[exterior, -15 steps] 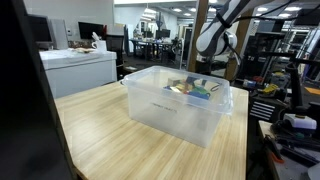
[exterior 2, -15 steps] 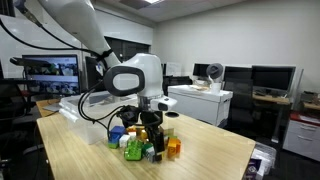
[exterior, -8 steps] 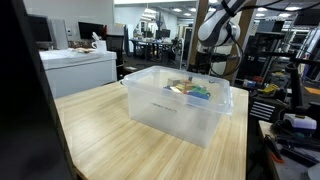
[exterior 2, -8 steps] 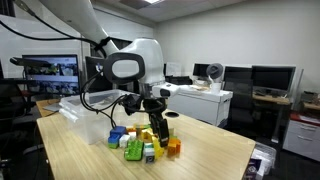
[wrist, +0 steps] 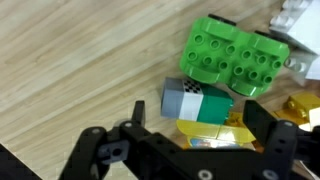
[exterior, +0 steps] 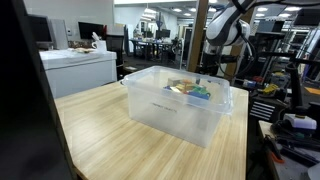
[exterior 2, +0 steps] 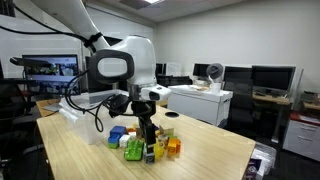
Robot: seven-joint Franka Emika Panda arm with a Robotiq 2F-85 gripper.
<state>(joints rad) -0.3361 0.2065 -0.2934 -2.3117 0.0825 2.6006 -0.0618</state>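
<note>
wooden table [exterior 2: 75, 160], toy blocks [exterior 2: 135, 150], clear plastic bin [exterior: 170, 110]

Set in an open-plan office, with a pale wooden table [exterior: 110, 135] in front, a white cabinet [exterior: 80, 68] behind it with clutter on top, and desks and chairs [exterior: 150, 45] further back under bright ceiling lights [exterior: 150, 12]. Bounded on one side by a plain white wall [exterior 2: 235, 35], with dark monitors [exterior 2: 270, 78] lined up along a white counter [exterior 2: 200, 100] and a lit screen [exterior 2: 50, 68] off at the edge. Also fitted with a brown wooden pillar [exterior: 203, 30] and black shelving [exterior: 262, 50] near the table's far end.
</note>
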